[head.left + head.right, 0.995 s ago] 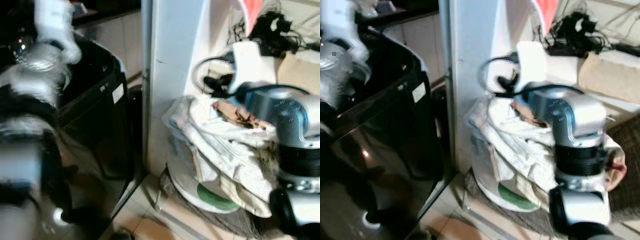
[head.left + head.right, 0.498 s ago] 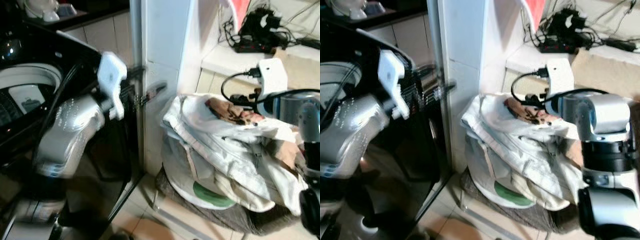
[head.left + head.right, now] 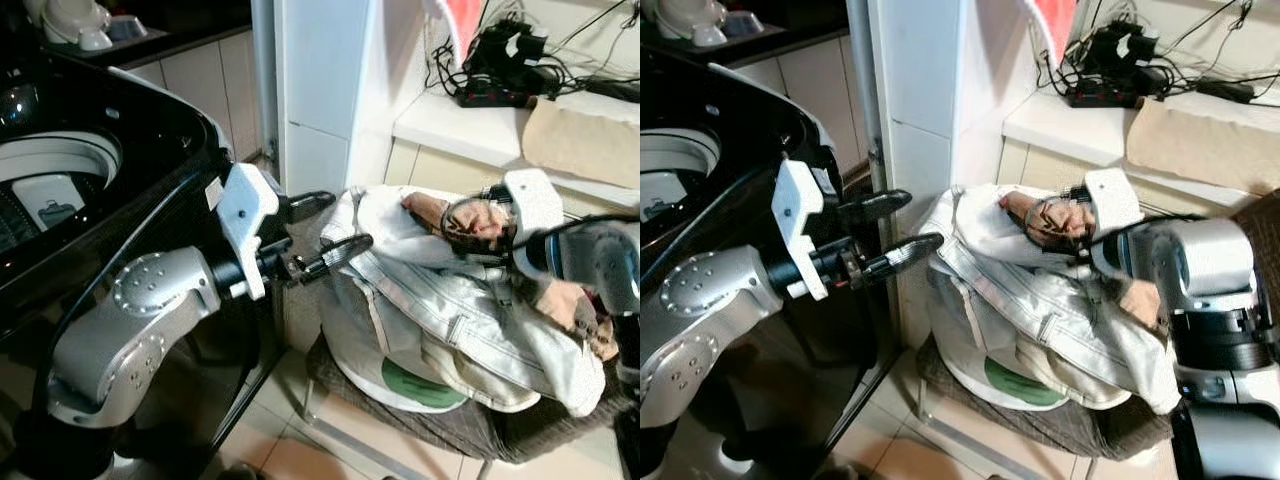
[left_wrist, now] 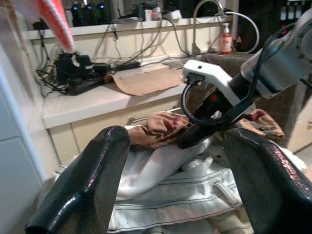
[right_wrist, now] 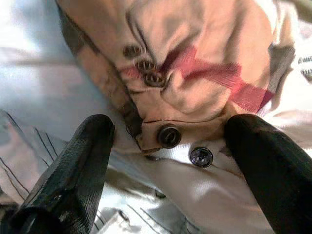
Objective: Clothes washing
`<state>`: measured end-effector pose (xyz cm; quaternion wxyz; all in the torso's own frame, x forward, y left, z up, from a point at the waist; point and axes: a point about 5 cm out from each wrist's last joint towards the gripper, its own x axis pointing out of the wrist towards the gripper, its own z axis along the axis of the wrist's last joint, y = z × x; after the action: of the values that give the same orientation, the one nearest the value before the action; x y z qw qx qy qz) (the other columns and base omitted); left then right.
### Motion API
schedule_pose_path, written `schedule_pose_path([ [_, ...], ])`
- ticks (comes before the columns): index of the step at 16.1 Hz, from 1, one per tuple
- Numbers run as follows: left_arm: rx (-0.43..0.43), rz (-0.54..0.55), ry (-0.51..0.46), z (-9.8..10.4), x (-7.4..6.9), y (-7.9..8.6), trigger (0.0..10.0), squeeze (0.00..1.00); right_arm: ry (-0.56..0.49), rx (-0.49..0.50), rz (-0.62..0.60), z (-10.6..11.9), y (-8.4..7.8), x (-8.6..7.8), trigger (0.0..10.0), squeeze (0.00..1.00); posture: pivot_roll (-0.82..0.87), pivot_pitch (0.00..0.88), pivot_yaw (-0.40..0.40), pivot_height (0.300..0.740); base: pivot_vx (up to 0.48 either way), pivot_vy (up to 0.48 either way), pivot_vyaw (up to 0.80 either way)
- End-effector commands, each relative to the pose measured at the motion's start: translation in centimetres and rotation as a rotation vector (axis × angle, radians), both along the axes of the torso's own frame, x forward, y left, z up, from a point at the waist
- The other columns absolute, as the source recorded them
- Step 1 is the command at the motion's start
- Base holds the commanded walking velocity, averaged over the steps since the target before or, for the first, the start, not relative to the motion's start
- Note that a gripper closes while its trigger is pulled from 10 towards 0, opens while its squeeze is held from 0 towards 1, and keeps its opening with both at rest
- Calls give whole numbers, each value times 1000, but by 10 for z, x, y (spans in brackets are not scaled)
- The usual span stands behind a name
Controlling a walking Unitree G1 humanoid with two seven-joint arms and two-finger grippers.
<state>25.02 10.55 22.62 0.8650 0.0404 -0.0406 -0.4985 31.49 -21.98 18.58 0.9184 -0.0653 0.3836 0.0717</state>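
While the pale heaped clothes (image 3: 450, 310) sit unloaded in the round white basket (image 3: 380, 375), both spread claws, left claw (image 3: 325, 232) and right claw (image 5: 170, 161), apparently hold nothing.

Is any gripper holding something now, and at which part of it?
Nothing is held. Left gripper is open beside the heap of pale clothes; right gripper is open over a tan checked garment.

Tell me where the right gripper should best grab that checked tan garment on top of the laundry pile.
Probably the bunched button edge of the checked tan garment, from above: that fold stands proud of the pale jacket, and the right gripper hovers open, straddling it.
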Motion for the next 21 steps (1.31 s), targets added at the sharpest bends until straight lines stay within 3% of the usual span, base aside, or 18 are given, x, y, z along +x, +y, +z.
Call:
schedule_pose_path([
  [1,8,-17,15,-1,-4,-4,10000,0,22,-19,-12,-6,-5,-1,4980,0,-35,0,-9,740,0,0,0],
  [2,13,-15,28,-3,-5,-4,10000,0,26,-37,-17,-9,-9,-2,0,0,-34,0,-8,740,0,0,0],
  [10,17,104,41,-7,3,-4,10000,0,-8,-48,-43,-11,-17,3,0,0,-35,0,-7,740,0,0,0],
  [16,-43,238,1,-1,13,-2,10000,0,-54,-35,-56,-9,-19,9,0,0,-28,0,-11,740,0,0,0],
  [18,-76,341,-16,3,20,3,10000,0,-86,-45,-52,-5,-20,11,0,0,-25,0,-14,740,0,0,0],
  [19,-97,393,-37,7,23,7,10000,0,-202,-73,3,12,-13,14,0,0,-21,0,-16,740,0,0,0],
  [20,-99,408,-47,8,23,9,10000,0,-246,-77,23,19,-10,15,0,0,-19,0,-17,740,0,0,0],
  [21,-104,471,-62,10,27,12,10000,0,-443,-53,99,42,4,18,10000,0,-19,0,-18,740,0,0,0],
])
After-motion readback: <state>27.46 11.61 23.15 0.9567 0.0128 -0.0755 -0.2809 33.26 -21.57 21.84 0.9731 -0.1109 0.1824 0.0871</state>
